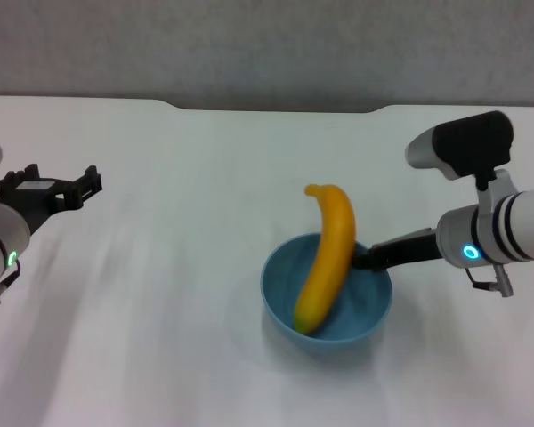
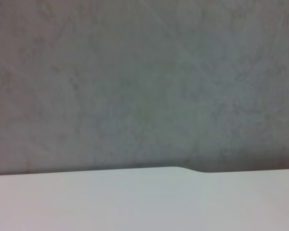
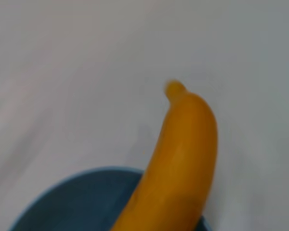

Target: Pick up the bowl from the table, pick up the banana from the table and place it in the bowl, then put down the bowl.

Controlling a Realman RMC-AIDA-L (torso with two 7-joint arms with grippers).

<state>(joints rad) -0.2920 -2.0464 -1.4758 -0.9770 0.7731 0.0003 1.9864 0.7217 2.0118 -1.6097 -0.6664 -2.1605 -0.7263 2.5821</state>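
The light-blue bowl (image 1: 365,307) is on or just above the white table (image 1: 178,294), right of centre. The yellow-orange banana (image 1: 329,258) lies in it, its lower end on the bowl's floor and its upper end sticking out over the far rim. My right gripper (image 1: 360,259) is opening at the bowl's far-right rim, right beside the banana. The right wrist view shows the banana (image 3: 183,163) rising out of the bowl (image 3: 77,202). My left gripper (image 1: 62,187) is open and empty, held above the table's left side, far from the bowl.
The table's far edge has a shallow notch (image 1: 276,108) in front of a grey wall. The left wrist view shows only the table (image 2: 135,202), its far edge and that wall.
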